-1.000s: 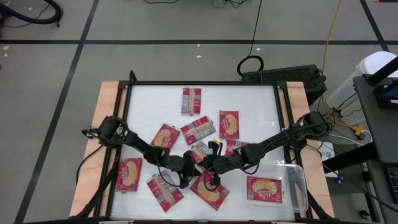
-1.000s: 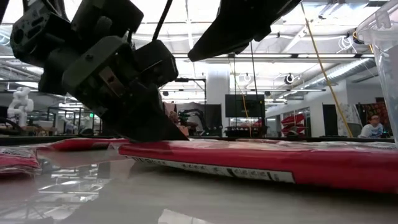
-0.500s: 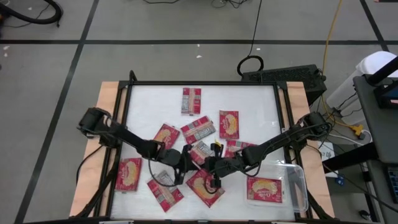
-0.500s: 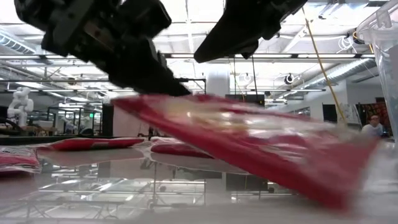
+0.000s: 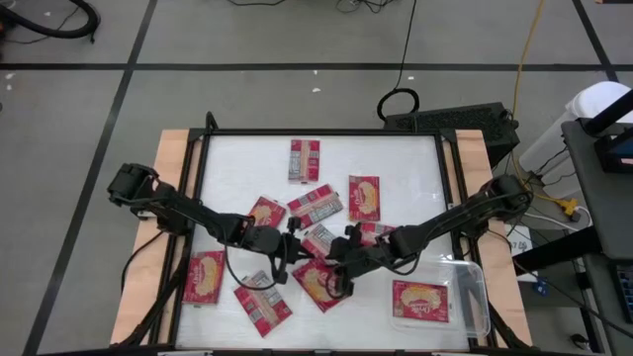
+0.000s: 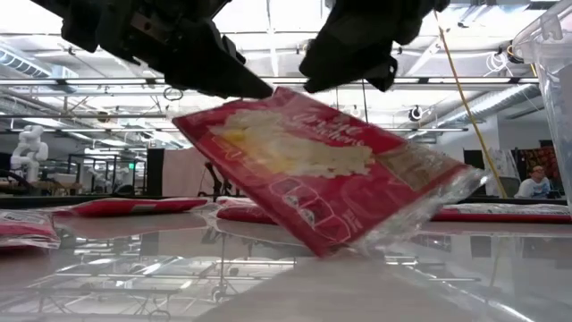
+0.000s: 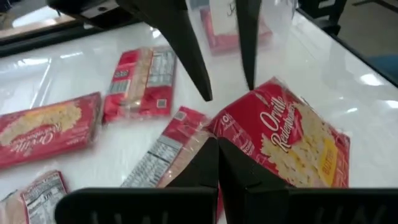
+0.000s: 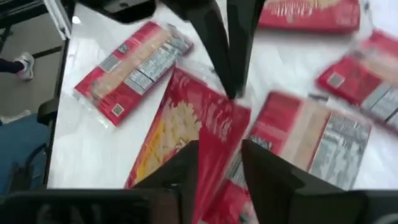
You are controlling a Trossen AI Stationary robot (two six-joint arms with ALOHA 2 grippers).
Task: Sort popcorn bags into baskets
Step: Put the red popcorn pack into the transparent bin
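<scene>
**A:** ok so compared to a second ago, that popcorn bag point(image 6: 331, 183) isn't flat on the worktop point(image 5: 396, 163) anymore. It's tipped up, one corner high, far end drooping down to the surface. Left arm has also risen higher above the worktop.

**B:** yep, the left end effector point(image 5: 287, 265) is pinching it by the upper corner, fingers clamped tight on the plastic edge. In the left wrist view you can see the yellow popcorn picture on the bag point(image 7: 283, 146) facing up.

**A:** and the right end effector point(image 5: 346, 272)? Looked shut before.

**B:** it's parted now, jaws roughly halfway. In the right wrist view its fingers point(image 8: 180, 171) sit either side of the near edge of the same bag point(image 8: 186, 134), but they aren't squeezing it as far as I can tell. So only the left one really has it.

**A:** where is all this on the worktop?

**B:** front middle, both end effectors nearly nose to nose. The clear basket point(image 5: 475, 287) is off at the front right corner, well apart from the lifted bag, with one bag in the basket point(image 5: 420, 299) lying picture side up.

**A:** rest of the bags?

**B:** loose around the middle and front left, some showing the print side, one alone near the back point(image 5: 304, 160).
</scene>
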